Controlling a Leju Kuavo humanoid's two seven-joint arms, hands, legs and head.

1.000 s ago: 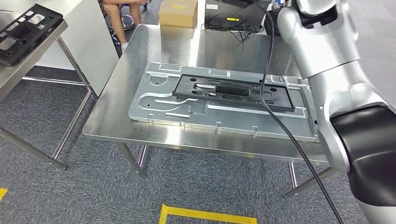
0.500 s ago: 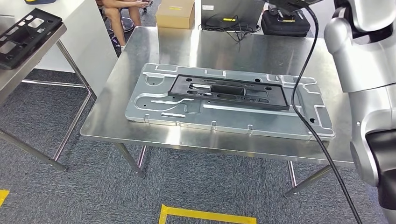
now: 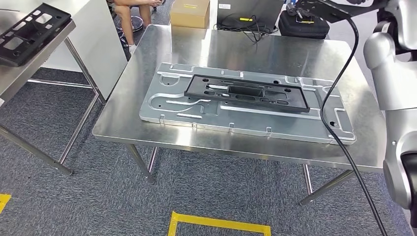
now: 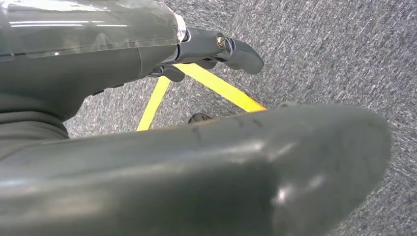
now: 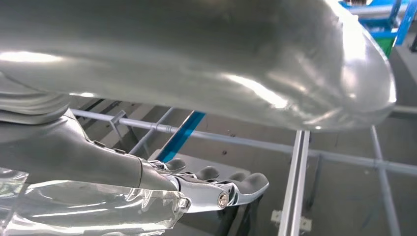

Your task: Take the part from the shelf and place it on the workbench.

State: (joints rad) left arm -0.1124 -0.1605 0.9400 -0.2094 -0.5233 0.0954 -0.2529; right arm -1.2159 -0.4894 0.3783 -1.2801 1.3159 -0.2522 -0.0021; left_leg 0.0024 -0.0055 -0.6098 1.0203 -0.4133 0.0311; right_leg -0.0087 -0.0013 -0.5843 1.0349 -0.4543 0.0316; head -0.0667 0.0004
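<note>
Fingers (image 5: 236, 187) of both hands hold nothing; black part (image 3: 246, 92) lies on steel workbench (image 3: 206, 54) above grey carpet (image 3: 74, 206).

We can read no text, number or brand anywhere. The cardboard box (image 3: 190, 13) behind the desk (image 3: 123, 129) carries a yellow label and the dark equipment (image 3: 251, 12) beside it a white sticker, both too small to make out.

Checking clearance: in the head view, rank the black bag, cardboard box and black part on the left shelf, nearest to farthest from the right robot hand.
1. Black bag, just under the raised right robot hand, top right.
2. Cardboard box, top centre-left.
3. Black part, left shelf.
</note>
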